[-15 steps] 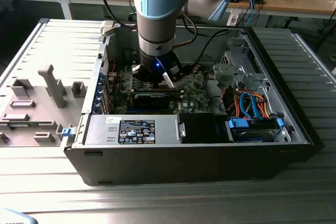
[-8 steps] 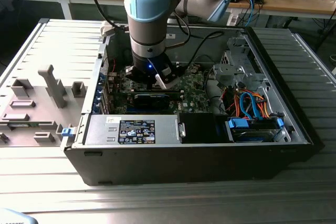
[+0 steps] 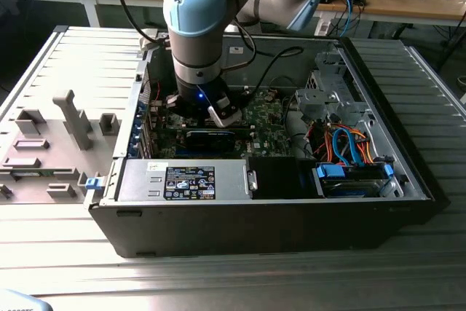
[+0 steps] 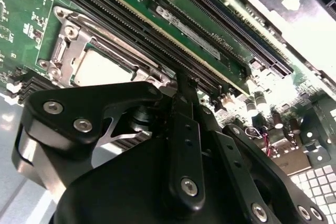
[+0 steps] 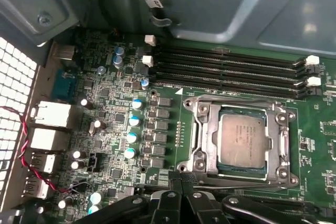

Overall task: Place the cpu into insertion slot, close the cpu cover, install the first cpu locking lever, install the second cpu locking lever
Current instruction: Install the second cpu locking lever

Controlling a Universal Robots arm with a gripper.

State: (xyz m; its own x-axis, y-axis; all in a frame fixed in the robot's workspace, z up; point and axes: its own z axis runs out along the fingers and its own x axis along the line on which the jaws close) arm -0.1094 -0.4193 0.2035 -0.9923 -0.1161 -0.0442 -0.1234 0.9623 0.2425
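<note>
Arm lowered into the open computer case [image 3: 408, 180].
In the exterior view, the gripper [image 3: 218, 111] is seen above the board; its state cannot be told. In both wrist views, one cpu [image 5: 245, 141] [image 4: 100, 69] is seated under one closed cpu cover [image 5: 239, 106] [image 4: 79, 30], beside four memory slots [image 5: 231, 72].

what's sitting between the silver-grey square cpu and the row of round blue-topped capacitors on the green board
In the first wrist view, the silvery metal cpu cover frame edges the silver-grey square cpu; beyond it stands a column of small grey square components, then the blue-topped capacitors.
</note>
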